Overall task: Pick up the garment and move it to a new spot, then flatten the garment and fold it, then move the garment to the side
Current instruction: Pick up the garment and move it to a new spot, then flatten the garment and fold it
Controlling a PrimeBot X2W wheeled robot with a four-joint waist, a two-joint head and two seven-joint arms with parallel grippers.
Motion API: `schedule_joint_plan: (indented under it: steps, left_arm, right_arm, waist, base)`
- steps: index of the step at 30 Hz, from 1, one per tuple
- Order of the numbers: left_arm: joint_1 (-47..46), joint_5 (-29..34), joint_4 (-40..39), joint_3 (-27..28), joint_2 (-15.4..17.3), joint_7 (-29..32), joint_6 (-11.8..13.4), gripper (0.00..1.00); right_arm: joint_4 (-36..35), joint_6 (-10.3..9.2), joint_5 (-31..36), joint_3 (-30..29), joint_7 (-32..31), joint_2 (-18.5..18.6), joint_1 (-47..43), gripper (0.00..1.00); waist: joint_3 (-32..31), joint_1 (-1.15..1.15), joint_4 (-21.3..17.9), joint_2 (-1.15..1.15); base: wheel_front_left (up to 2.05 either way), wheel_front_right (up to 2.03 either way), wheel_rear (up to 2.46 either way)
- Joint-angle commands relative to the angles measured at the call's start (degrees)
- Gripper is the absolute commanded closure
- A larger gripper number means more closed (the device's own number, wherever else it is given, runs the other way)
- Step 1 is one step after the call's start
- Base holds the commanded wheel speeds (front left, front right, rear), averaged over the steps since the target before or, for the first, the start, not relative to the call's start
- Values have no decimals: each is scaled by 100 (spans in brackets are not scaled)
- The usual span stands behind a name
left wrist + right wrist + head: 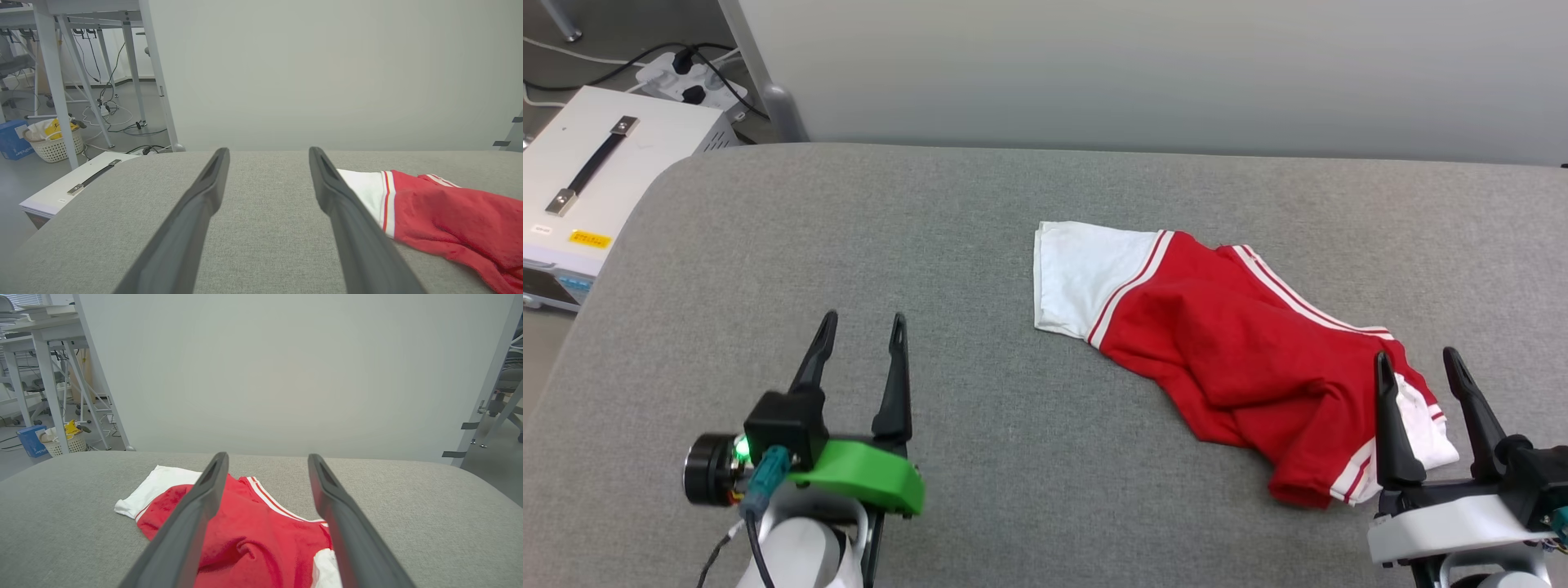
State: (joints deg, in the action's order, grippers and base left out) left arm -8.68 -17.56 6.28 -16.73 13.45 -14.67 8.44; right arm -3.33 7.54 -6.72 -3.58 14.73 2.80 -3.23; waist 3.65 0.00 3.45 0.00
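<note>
Both jaws gape wide and hold nothing: your left gripper point(864, 316) hovers over the grey table point(931, 245), your right gripper point(1414, 354) over the crumpled garment point(1217, 335) at its near end, likely poised for pickup.

Garment point(1225, 343) on table point(931, 245), R of L pincer point(863, 318).

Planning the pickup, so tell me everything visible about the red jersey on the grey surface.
The jersey is thin red cloth with white sleeves and red-and-white striped trim. It lies crumpled, not spread flat, on the grey cloth-covered surface, right of centre: one white sleeve flat at its far left end, a bunched heap at its near right end. The open right end effector stands over that near end; it is not touching it.
</note>
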Motion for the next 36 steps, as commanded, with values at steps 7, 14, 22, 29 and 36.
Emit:
schedule_joint_plan:
  steps: [7,14,22,29,36]
  left_arm:
    - [649,346,44,501,-298,-32,-406,0]
    - [939,632,72,893,-558,-32,-662,0]
    - [1086,863,137,1178,-750,-32,-892,0]
    - [1123,996,215,1323,-868,-32,-1018,0]
    - [1145,1095,286,1431,-943,-32,-1100,0]
  right_arm:
    - [169,-5,-63,8,27,8,-206,0]
    - [265,-5,-77,-6,27,8,-369,0]
    - [339,-5,-75,-29,27,8,-474,0]
    - [371,-5,-81,-12,27,8,-501,0]
    - [382,-5,-76,-1,27,8,-513,0]
  waist:
    - [-146,0,-51,0]
    - [-250,0,-38,0]
    - [-305,0,-10,0]
    - [-313,0,4,0]
    - [-338,0,4,0]
  base:
    - [0,0,0]
    - [0,0,0]
    - [0,0,0]
    - [0,0,0]
    - [0,0,0]
